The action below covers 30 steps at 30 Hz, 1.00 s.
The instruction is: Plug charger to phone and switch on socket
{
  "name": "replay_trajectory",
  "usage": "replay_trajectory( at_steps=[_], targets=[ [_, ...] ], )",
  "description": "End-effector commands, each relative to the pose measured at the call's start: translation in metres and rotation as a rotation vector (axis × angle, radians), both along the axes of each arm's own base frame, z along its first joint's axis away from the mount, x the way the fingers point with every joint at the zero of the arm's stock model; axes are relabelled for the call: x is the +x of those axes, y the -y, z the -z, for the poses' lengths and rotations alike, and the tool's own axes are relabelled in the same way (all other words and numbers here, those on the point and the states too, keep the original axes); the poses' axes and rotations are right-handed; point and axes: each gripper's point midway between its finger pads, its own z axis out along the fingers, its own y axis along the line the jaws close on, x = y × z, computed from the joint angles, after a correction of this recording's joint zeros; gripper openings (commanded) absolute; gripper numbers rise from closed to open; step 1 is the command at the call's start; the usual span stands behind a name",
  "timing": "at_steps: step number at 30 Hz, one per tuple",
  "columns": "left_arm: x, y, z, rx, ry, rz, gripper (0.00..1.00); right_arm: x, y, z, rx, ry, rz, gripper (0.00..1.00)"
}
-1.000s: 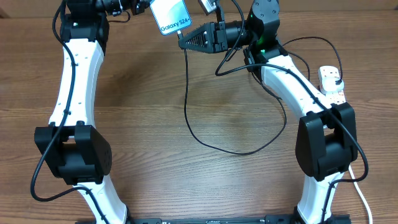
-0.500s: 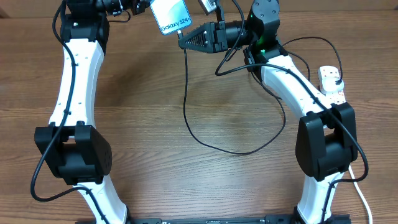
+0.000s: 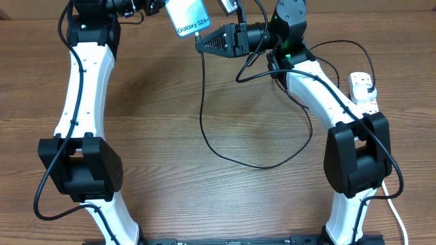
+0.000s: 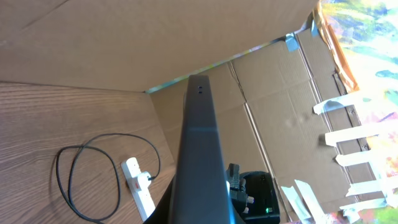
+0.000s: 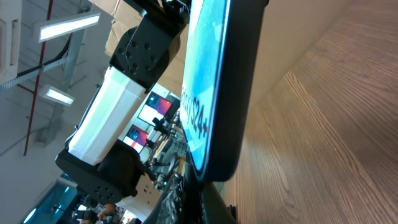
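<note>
The phone (image 3: 189, 17) with its light blue "Galaxy S24+" screen is held up at the far edge by my left gripper (image 3: 157, 6), which is shut on it. My right gripper (image 3: 200, 45) is just below the phone's lower end, shut on the tip end of the charger (image 3: 202, 116). The thin black cable hangs from it, loops across the table and runs to the socket (image 3: 363, 92) at the right. In the right wrist view the phone (image 5: 214, 81) stands right above my jaws (image 5: 202, 202); the plug tip is hidden. In the left wrist view the phone (image 4: 199, 155) shows edge-on, with the socket (image 4: 142, 190) behind it.
The socket's white cord (image 3: 396, 214) runs down the right edge by the right arm's base. Cardboard walls (image 4: 155, 37) stand behind the table. The cable loop (image 3: 262, 165) lies on the wooden table (image 3: 163, 136) mid-right.
The hanging part of the charger cable has bowed slightly to the left. Both arms and the phone have stayed nearly still.
</note>
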Motion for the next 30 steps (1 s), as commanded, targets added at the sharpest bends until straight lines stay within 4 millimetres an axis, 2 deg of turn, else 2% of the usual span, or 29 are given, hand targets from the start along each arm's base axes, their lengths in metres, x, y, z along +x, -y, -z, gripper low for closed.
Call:
replay_trajectory(
  at_steps=[1, 30],
  targets=[
    [-0.0151, 0.014, -0.0177, -0.002, 0.041, 0.052, 0.04, -0.0004, 0.0035, -0.0297, 0.032, 0.058, 0.048, 0.04],
    [-0.0173, 0.0148, -0.0209, -0.003, 0.062, 0.066, 0.04, -0.0034, 0.0029, -0.0286, 0.027, 0.056, 0.031, 0.04]
  ],
)
